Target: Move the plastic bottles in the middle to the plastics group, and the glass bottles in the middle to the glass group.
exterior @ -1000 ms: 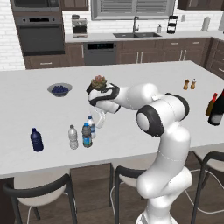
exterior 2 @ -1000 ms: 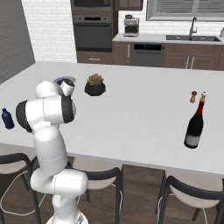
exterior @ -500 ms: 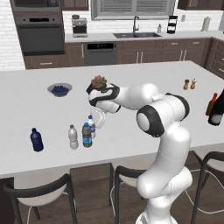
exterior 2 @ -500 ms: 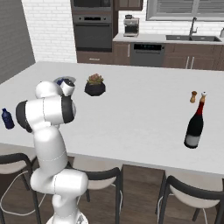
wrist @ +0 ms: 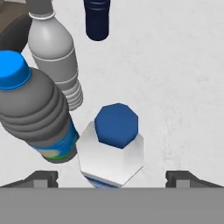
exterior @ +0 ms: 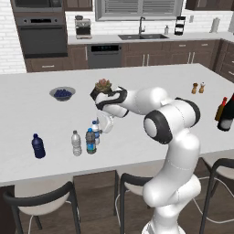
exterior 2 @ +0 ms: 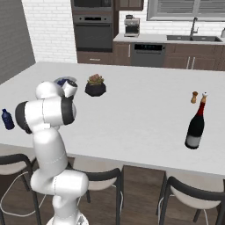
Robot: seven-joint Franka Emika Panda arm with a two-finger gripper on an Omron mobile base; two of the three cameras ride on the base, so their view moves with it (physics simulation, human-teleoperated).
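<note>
Hand view first: the hand (wrist: 111,177) sits above a clear water bottle (wrist: 111,151) with a blue cap, its two finger tips (wrist: 41,178) spread wide, one on either side, neither one touching the bottle. Just beside that bottle stands the darker water bottle (wrist: 37,120), bright blue cap, blue label at its base. Beyond it a clear bottle with a pale cap (wrist: 54,48), and further off the dark navy bottle (wrist: 97,19), all upright on the white bench (wrist: 175,87).

Over to the left base view, and the hand (exterior: 103,124) hangs at the end of the arm, right over the little cluster near the bench's front edge. The two water bottles (exterior: 93,137) stand close together, possibly touching, though it is hard to say at this size. The white-labelled clear bottle (exterior: 76,143) is just to their left and the navy bottle (exterior: 38,146) a little apart from it.

Far at the right end, the near-black bottle with a red cap (exterior: 227,116) stands next to the slim red-brown bottle (exterior: 220,109). Two small shakers (exterior: 198,87) sit behind them, with a potted plant (exterior: 103,87) and a bowl (exterior: 62,93) off to the left on the bench.
</note>
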